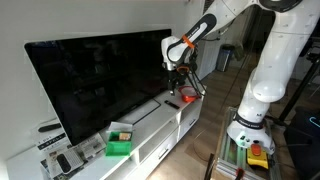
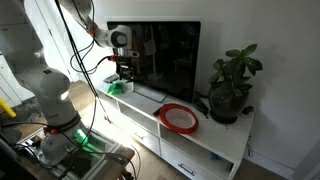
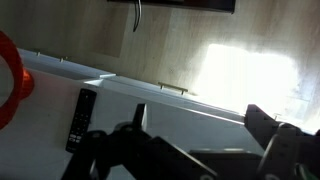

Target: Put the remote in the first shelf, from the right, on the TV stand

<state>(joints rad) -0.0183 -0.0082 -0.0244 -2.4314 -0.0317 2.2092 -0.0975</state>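
The black remote [image 3: 80,120] lies flat on the white top of the TV stand [image 3: 190,100], to the left of my fingers in the wrist view. My gripper [image 3: 200,125] is open and empty, its dark fingers wide apart above the stand's top. In both exterior views the gripper [image 1: 178,78] [image 2: 125,72] hangs over one end of the long white TV stand [image 1: 150,135] [image 2: 150,118], in front of the big black TV [image 1: 95,80] [image 2: 165,55]. The stand's front compartments are in view in the exterior views.
A red plate [image 2: 180,117] [image 3: 8,80] lies on the stand top near the remote. A green box [image 1: 120,144] and small devices [image 1: 62,160] sit further along. A potted plant [image 2: 232,85] stands at one end. The robot's base [image 1: 255,130] stands on a metal frame beside the stand.
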